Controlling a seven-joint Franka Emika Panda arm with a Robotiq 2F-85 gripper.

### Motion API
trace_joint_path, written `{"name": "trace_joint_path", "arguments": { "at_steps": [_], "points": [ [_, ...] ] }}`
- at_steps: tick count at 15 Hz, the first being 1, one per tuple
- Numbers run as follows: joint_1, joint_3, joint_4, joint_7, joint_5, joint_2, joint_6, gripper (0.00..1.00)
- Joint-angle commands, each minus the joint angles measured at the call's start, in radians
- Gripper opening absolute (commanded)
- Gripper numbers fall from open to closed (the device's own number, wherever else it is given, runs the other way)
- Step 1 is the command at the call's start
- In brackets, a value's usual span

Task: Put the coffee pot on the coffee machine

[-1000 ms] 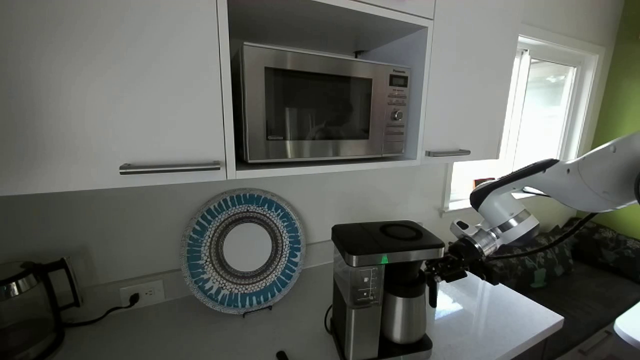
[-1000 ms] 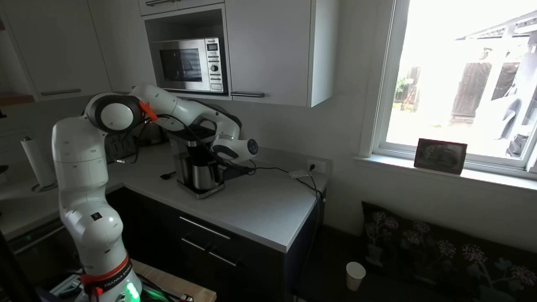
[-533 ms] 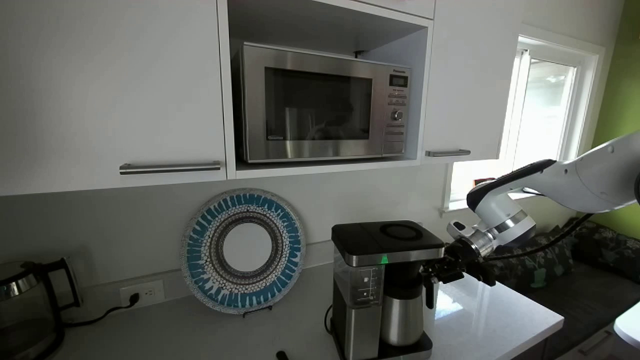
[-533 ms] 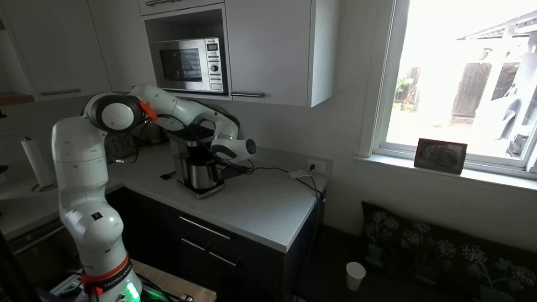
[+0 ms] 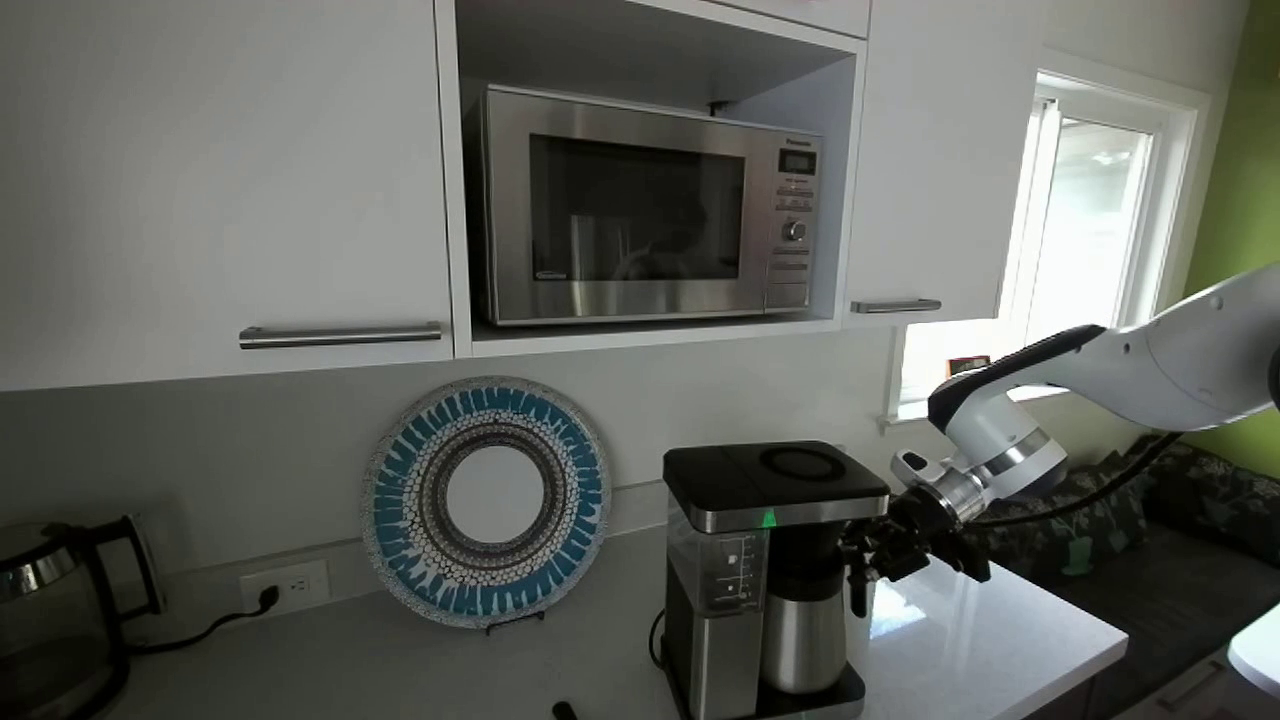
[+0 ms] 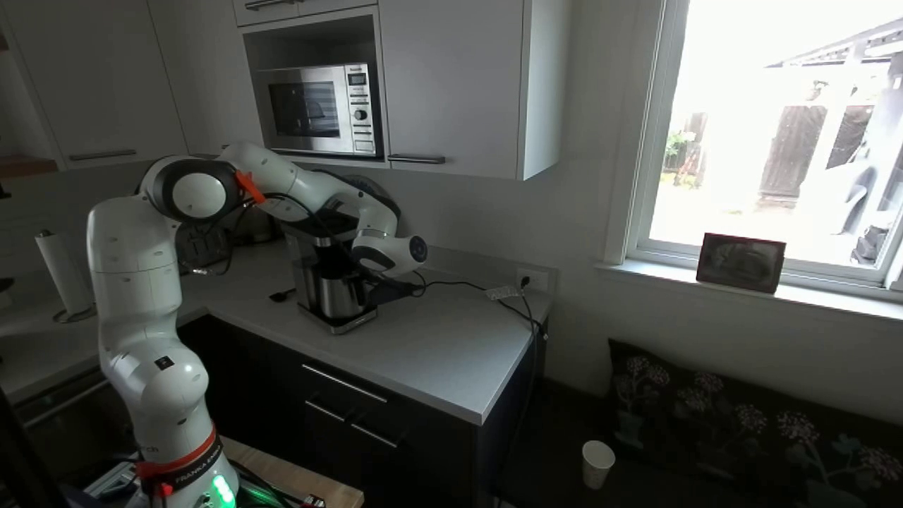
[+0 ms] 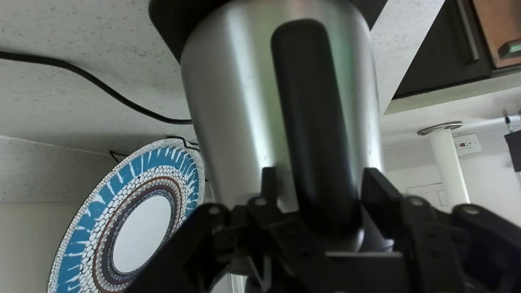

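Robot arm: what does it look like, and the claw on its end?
The arm is white, rounded and dark-trimmed, with an orange tab and a black cable. Low down are a red-and-black band lettered FRANKA and a green light. Beyond a silver collar comes the gripper: black, with two jointed fingers and round grey pins.

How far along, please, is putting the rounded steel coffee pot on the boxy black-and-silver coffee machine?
Done: the coffee pot looks seated on the dark base plate of the coffee machine.
In hand: the black gripper straddles the black handle, jaws open, a gap showing on one side.
Left: probably withdrawing the gripper, whose jaws flank the handle.
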Motion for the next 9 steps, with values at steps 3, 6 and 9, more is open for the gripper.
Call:
{"name": "trace_joint_path", "arguments": {
  "at_steps": [3, 6, 9],
  "points": [
    [0.01, 0.002, -0.032, -0.017, 0.001, -0.017, 0.067, 1.0],
    [0.002, -0.003, -0.021, -0.037, 0.001, -0.025, 0.073, 1.0],
    [-0.004, -0.01, -0.009, -0.041, -0.029, -0.031, 0.059, 1.0]
  ]
}}
